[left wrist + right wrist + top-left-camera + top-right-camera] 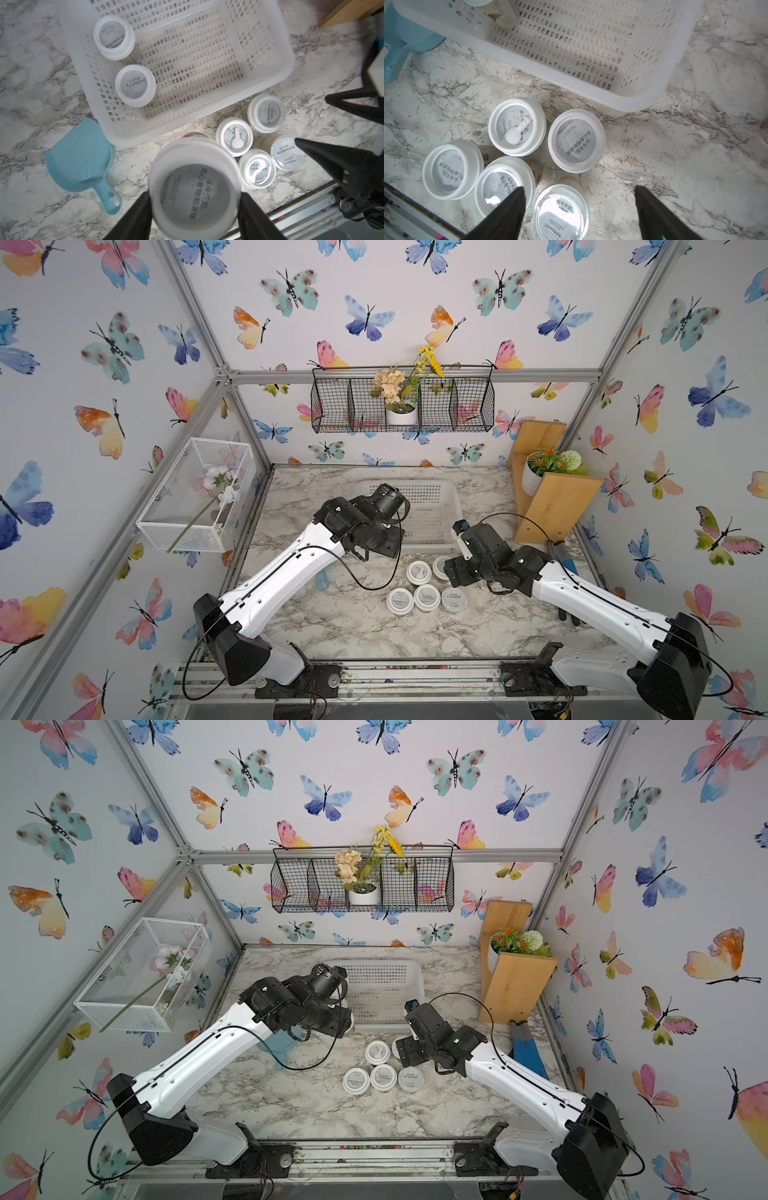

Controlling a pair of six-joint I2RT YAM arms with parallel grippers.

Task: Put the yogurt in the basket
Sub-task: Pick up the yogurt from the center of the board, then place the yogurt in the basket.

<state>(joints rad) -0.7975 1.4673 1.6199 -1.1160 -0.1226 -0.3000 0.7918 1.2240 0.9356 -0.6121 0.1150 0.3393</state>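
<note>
One cup (pixel 194 182) gripped, two in the basket (pixel 287 62).
At lower centre the left gripper (pixel 194 196) pinches it by the lid: it may slip or clip the rim; the right gripper (pixel 579 189), jaws apart over five cups (pixel 517 126), could nudge neighbours. Only the left wrist view shows the two cups (pixel 135 85) inside; the left arm (pixel 291 564) hides them in both top views.

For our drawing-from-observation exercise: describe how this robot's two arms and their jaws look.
The left arm and right arm have smooth white shells with black joints and wrist housings. A thin black cable loops beside each. The jaws are black tapering wedges. A small green light shows on the right arm.
</note>
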